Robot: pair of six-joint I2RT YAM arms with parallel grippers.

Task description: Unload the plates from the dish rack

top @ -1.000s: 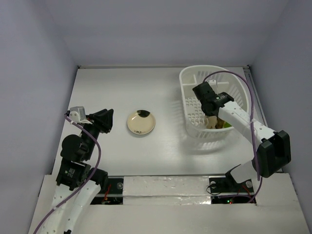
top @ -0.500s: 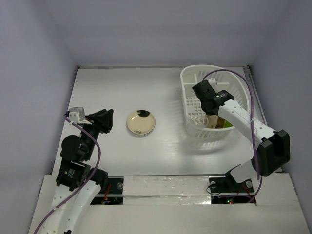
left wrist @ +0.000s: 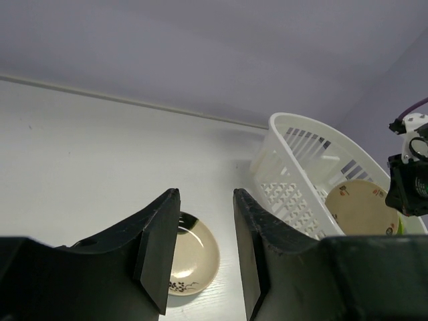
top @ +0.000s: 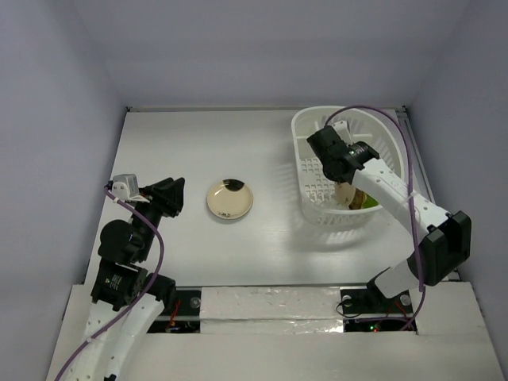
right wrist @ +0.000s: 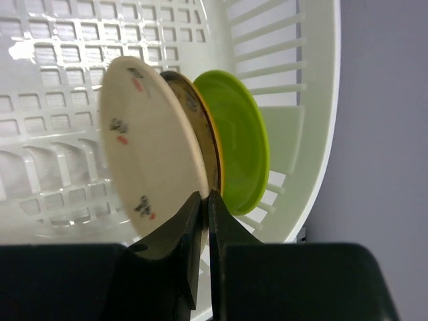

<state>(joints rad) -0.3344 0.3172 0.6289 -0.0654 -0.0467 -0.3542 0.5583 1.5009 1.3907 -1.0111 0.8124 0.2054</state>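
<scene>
The white dish rack (top: 305,127) stands at the right of the table. In it three plates stand on edge: a cream one with small flower marks (right wrist: 147,140), an amber-rimmed one (right wrist: 212,144) behind it and a lime green one (right wrist: 241,144). My right gripper (right wrist: 206,195) is shut on the cream plate's lower rim; from above the right gripper (top: 341,171) sits inside the rack. A beige plate with a dark patch (top: 230,199) lies flat mid-table. My left gripper (left wrist: 206,221) hangs open just left of the beige plate (left wrist: 194,257), holding nothing.
The rack (left wrist: 301,140) has slotted walls close around the plates. The right arm's purple cable (top: 373,119) arches over the rack's far rim. A raised white ledge (top: 270,302) runs along the near table edge between the arm bases.
My right gripper has shifted a little left and away, and the cream plate and the rack have moved slightly with it. The left jaws look unchanged.
</scene>
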